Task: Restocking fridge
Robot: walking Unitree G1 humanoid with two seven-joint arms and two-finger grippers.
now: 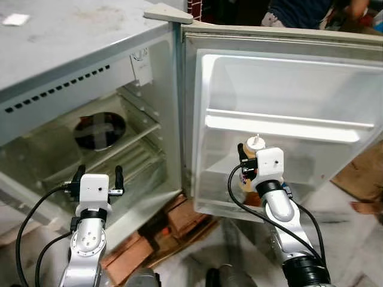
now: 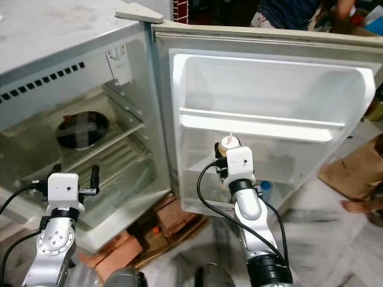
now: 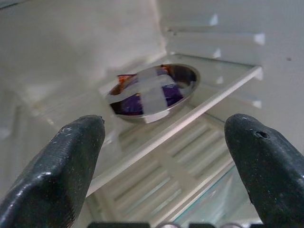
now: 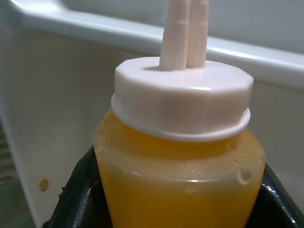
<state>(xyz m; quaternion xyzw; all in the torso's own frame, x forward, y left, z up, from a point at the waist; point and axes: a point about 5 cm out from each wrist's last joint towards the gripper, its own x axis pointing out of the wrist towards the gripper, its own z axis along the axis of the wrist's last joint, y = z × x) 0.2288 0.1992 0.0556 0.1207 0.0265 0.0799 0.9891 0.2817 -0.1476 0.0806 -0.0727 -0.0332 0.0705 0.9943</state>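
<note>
Yellow-orange sauce fills the squeeze bottle (image 4: 180, 175), a translucent plastic body topped by a broad white screw cap with a faceted edge and two slim white nozzles standing side by side straight up from its middle. The right gripper (image 1: 246, 167) is clamped on this bottle, its black fingers (image 4: 76, 199) pressing the body on both sides just below the cap, and holds it upright inside the open fridge door (image 1: 287, 119), low down in front of the bottom door bin and beneath the white rail of the shelf above. No brand, label or lettering can be read on the bottle; its surface shows plain, with small droplets or bubbles near the shoulder. The fridge (image 1: 72, 66) is a small grey unit with a dusty top and a row of vent slots along its front edge; a white thermostat housing with a dial is fixed at the inner corner of the cabinet, its print too small to read. Inside, on the glass upper shelf (image 3: 209, 95), sits a round metal dish (image 3: 185, 78) holding something dark purple, crossed by two strips of pale tape. The left gripper (image 1: 97, 177) hovers before the cabinet opening with its jaws spread wide and nothing between them, facing that dish and the slatted shelf below it. Reddish bricks (image 1: 179, 221) lie under the fridge's front corner. Part of a person (image 1: 293, 12) stands behind the door, and a bare foot (image 1: 366, 207) rests on the floor at the right.
</note>
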